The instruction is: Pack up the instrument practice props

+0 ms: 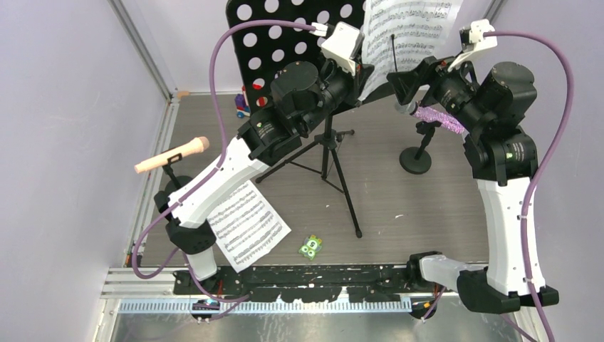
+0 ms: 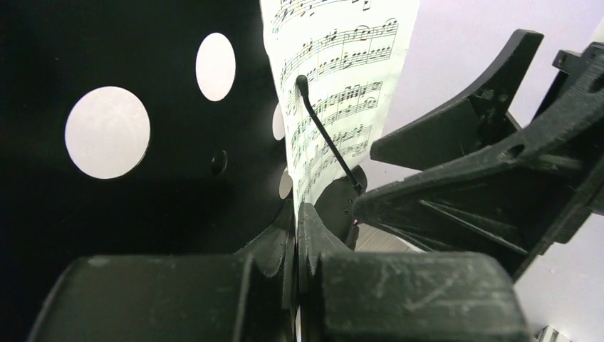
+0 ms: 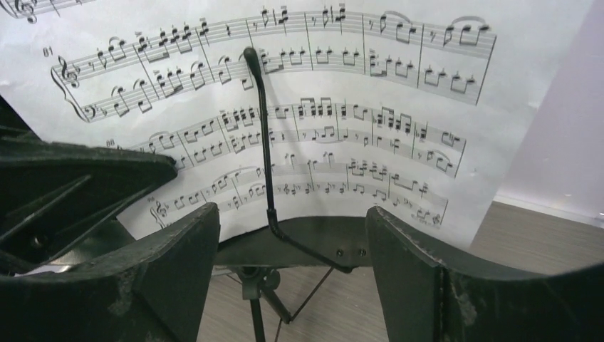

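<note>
Black music desk (image 1: 278, 43) stands upright at the back of the worktop (image 1: 427, 206); the sheet-music page (image 1: 409, 28) leans on it, long axis vertical, behind a wire holder (image 3: 263, 142). Left pincer (image 2: 296, 228) is clamped on the page's left edge; right pincer (image 3: 292, 235) gapes just before it

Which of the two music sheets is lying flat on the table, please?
The near sheet, close to the small green piece, lies flat; the far sheet stands upright on the black stand.
</note>
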